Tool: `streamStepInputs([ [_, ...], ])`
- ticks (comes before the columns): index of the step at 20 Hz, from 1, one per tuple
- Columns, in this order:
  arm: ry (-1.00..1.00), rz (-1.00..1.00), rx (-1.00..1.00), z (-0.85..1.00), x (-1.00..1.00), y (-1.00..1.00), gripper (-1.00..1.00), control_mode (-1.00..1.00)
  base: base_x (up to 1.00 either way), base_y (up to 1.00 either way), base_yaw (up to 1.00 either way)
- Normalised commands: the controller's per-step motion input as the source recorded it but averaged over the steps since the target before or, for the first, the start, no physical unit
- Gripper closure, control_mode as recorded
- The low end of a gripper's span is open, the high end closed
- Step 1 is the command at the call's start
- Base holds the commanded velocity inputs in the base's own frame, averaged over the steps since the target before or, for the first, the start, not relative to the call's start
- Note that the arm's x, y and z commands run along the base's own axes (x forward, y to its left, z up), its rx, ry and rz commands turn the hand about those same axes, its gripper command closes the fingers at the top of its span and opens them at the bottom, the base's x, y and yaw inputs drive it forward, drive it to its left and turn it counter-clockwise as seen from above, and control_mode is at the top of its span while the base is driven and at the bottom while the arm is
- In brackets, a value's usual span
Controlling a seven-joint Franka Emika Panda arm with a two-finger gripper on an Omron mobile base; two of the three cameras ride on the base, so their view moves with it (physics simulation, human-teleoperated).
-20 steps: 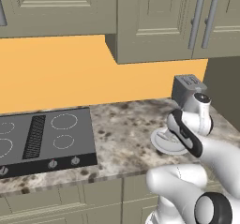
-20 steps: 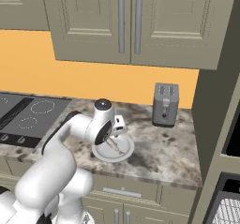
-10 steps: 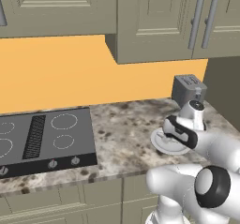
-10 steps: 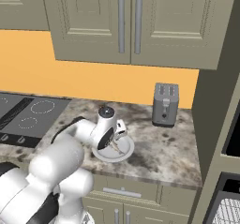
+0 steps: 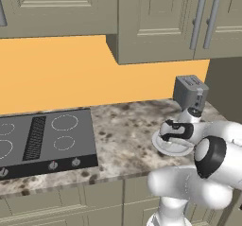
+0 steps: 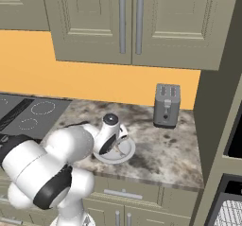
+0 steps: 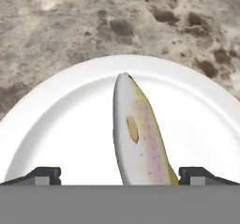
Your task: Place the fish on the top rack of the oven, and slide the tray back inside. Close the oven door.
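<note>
The two-finger gripper (image 7: 120,175) is hovering wide open astride the slender silver-grey fish (image 7: 137,134) on the round white plate (image 7: 70,124); next, lowering and pinching.

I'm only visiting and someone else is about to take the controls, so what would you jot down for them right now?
Hand: open, empty, hovering low over the fish with one fingertip on each side of it.
Fish: lying on the white plate, which sits on the stone counter in front of the toaster.
Oven: a wire rack shows at the lower right of the right base view.
Done: hand lined up over the fish.
Left: grip the fish, carry it to the top rack, slide the rack in, shut the oven door.
</note>
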Motion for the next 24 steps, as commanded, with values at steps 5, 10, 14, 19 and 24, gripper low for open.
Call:
streamStepInputs([
  [5,0.0,0.1,0.0,-0.31,0.24,-0.02,-1.0,-1.0,0.0,0.0,0.0],
  [10,0.0,0.08,0.0,-0.23,0.15,-0.02,1.0,-1.0,0.0,0.0,0.0],
  [14,0.0,0.0,0.0,0.0,0.0,0.0,1.0,-1.0,0.0,0.0,0.0],
  [19,-0.04,0.0,0.0,0.23,-0.49,-0.27,1.0,-1.0,0.0,0.0,0.0],
  [24,-0.23,0.0,0.0,0.82,-0.74,-0.39,1.0,-1.0,0.0,0.0,0.0],
])
